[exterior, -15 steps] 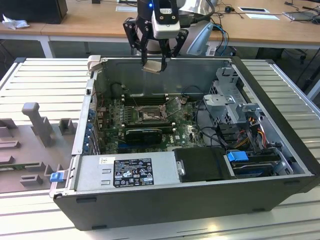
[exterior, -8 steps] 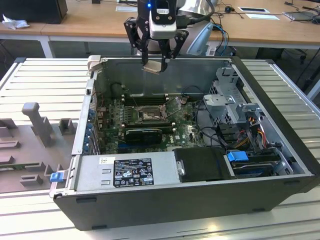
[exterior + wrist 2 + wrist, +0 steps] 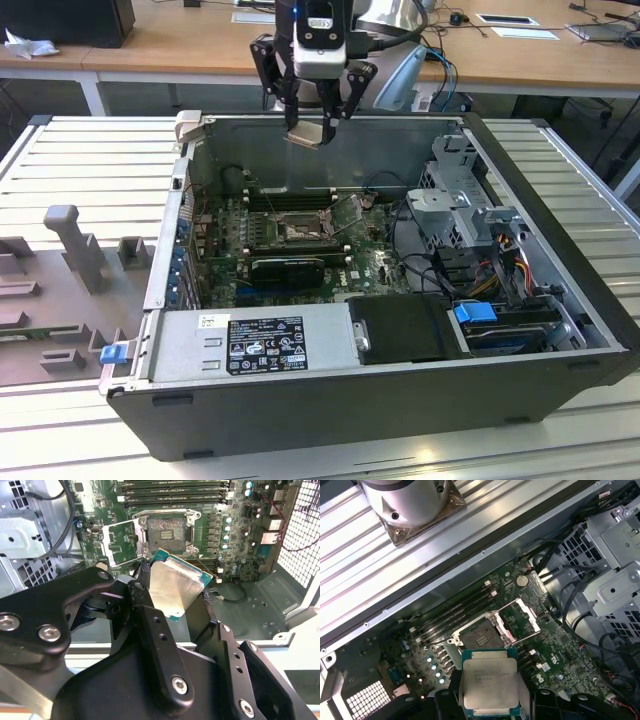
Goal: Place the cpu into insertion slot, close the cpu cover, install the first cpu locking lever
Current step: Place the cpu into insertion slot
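Hanging at the upper centre of the exterior view, over the far wall of the open computer case [image 3: 400, 405], with the gripper [image 3: 315, 128] clamped narrow on opposite edges of the cpu [image 3: 313, 136]. Hiding parts of the chip's green rim behind black finger links in both wrist views. Leaving the insertion slot [image 3: 293, 232] bare on the board inside the case, well apart from the chip, dark centre showing. Keeping the cpu cover [image 3: 343, 212] flipped open just beside that socket. Sharing the case with a graphics card [image 3: 288, 268] in front of the socket and cables toward the exterior view's right.
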